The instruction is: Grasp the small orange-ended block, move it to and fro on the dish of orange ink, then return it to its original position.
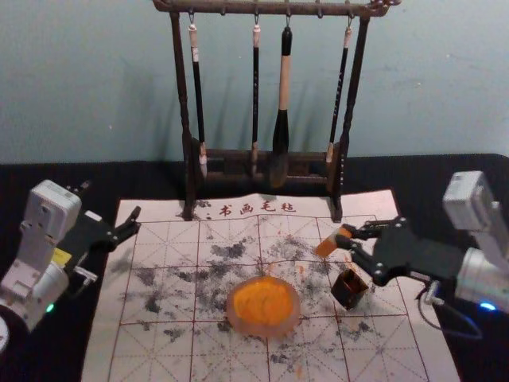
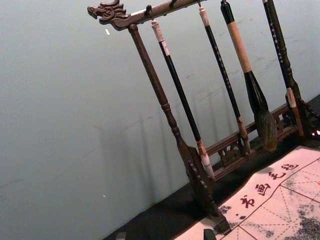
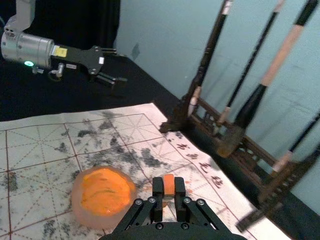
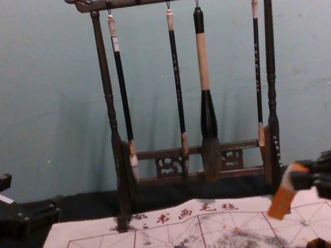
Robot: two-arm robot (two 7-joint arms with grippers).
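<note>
In the head view, the right gripper (image 1: 345, 236) is closed on the block (image 1: 329, 244), right of the dish (image 1: 234, 312) and beyond it; the left gripper (image 1: 110, 204) idles wide open, left of the dish. In the right wrist view, the block is pinched. In the chest view, it slants.

In the left wrist view, a dark wooden brush rack (image 2: 167, 107) leans across the frame, its carved dragon head (image 2: 107, 11) near one corner. Four calligraphy brushes hang from it, the thick brush (image 2: 254, 90) among slimmer ones. Printed characters and ink smudges mark the felt mat (image 2: 272, 200). The left end effector's (image 1: 112, 200) fingertips stand apart at the frame's edge, before the plain wall (image 2: 60, 130).
</note>
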